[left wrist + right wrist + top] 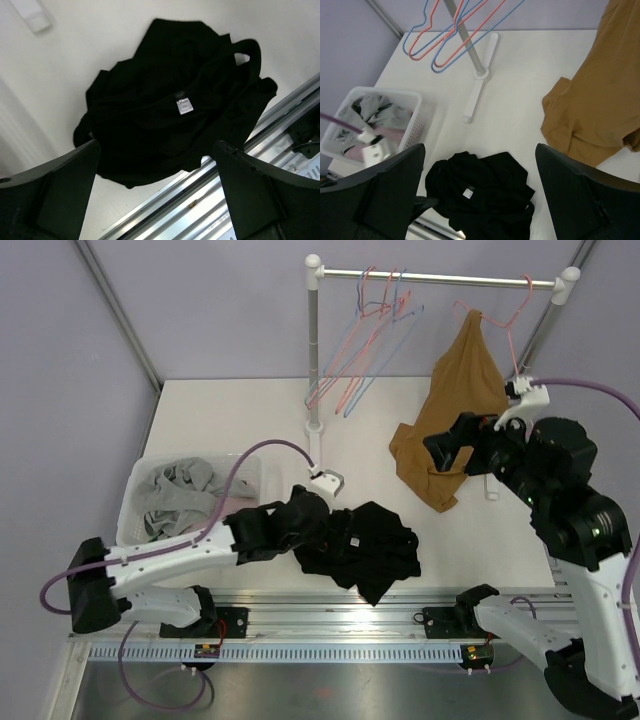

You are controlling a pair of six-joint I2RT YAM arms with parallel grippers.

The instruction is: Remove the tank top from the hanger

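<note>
White laminate made up the counter (250,420), the broadest thing in view, and the clothes rack (314,350) rose from its far side so that garments could hang within reach of both arms. The mustard-brown tank top (455,390) hung from a pink hanger (519,305) at the right end of the rail. Its straps were over the wire and its hem sagged onto the counter, so the task was judged not yet done. The right arm was probably raised beside it for that reason, and the cloth filled the right edge of that wrist's view. A crumpled black garment (360,545) lay near the front edge, apparently set down there and off any hanger. At the left stood a white basket (130,508) holding grey clothes (180,490), likely a bin for finished pieces. Several empty pink and blue hangers (365,340) dangled near the post, well apart from the loaded one. The right claw (480,150) was spread wide with nothing between its fingers, and the tank top sat off to one side of it, not in the gap. Whether it touched the cloth could not be told. The left claw (155,150) was likewise splayed and empty, hovering well above the black garment. The next move probably called for pinching a strap and slipping it off the hanger's shoulder.
</note>
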